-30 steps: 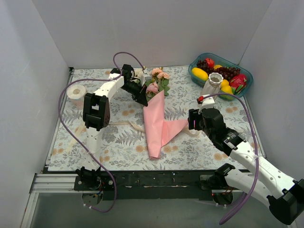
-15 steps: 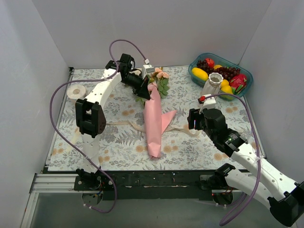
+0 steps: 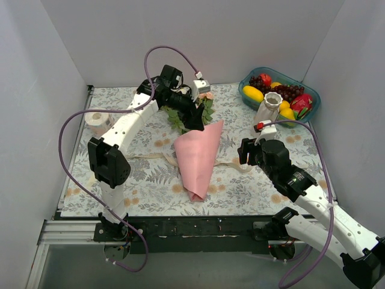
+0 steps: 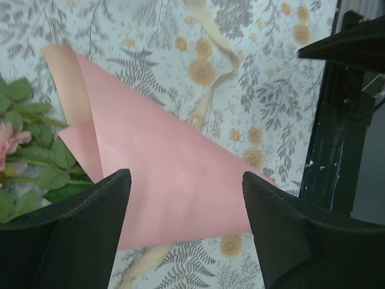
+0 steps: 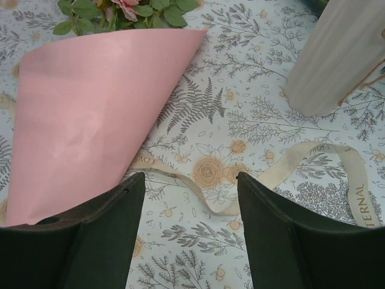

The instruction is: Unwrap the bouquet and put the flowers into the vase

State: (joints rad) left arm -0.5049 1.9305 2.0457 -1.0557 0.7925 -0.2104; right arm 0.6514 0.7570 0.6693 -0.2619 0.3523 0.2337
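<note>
The pink paper [image 3: 197, 158] lies as a loose cone on the surface [image 3: 138, 174]. Its wide mouth points toward the flowers [image 5: 129, 7], whose leaves stick out at the far end, so the wrap seems loosened but not yet taken off. The ribbon [image 5: 289, 168] lies untied beneath it. The left fingers [image 4: 78, 241] hang spread above the paper and pinch nothing. The right fingers [image 5: 78, 241] are spread and empty too, over the ribbon. The vase [image 3: 269, 108] stands upright at the right, apart from the flowers, ready to receive them.
</note>
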